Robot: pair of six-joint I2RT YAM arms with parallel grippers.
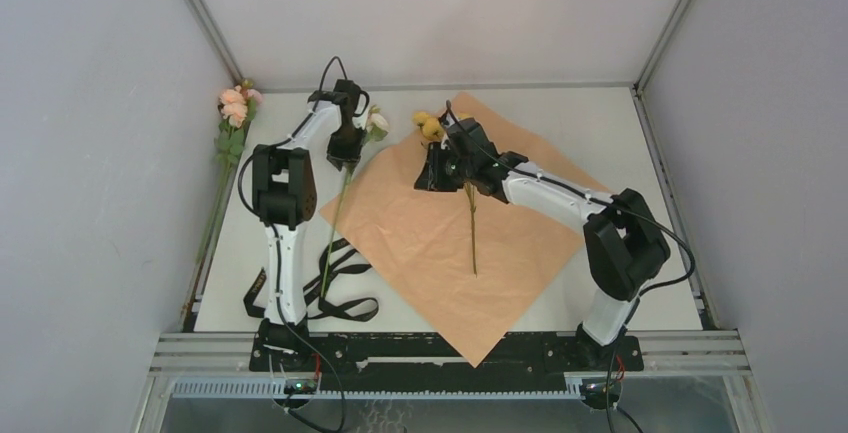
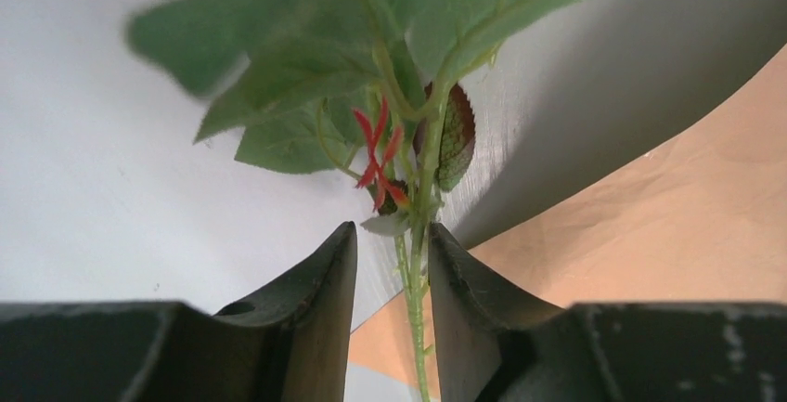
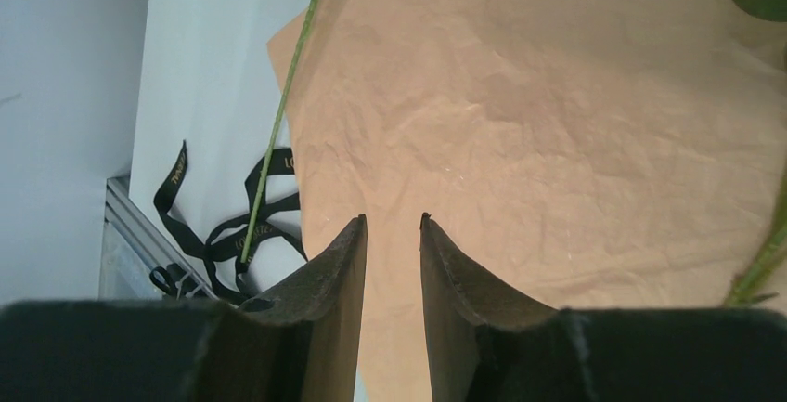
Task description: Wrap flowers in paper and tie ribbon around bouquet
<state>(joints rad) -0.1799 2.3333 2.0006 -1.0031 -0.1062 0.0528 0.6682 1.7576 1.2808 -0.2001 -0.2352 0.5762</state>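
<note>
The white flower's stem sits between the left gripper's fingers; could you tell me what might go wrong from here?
1. The stem lies against one finger of the left gripper, off-centre, with leaves just beyond; closing may pinch a leaf or let the stem twist.
2. The stem's bare end crosses the ribbon, so lifting the white flower could drag the ribbon along.

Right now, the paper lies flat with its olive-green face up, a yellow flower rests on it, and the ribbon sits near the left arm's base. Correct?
Not quite. The paper lies flat with its peach-orange face up; no green shows. The top external view makes this plain. The yellow flower does rest on it, and the ribbon does sit near the left arm's base.
</note>
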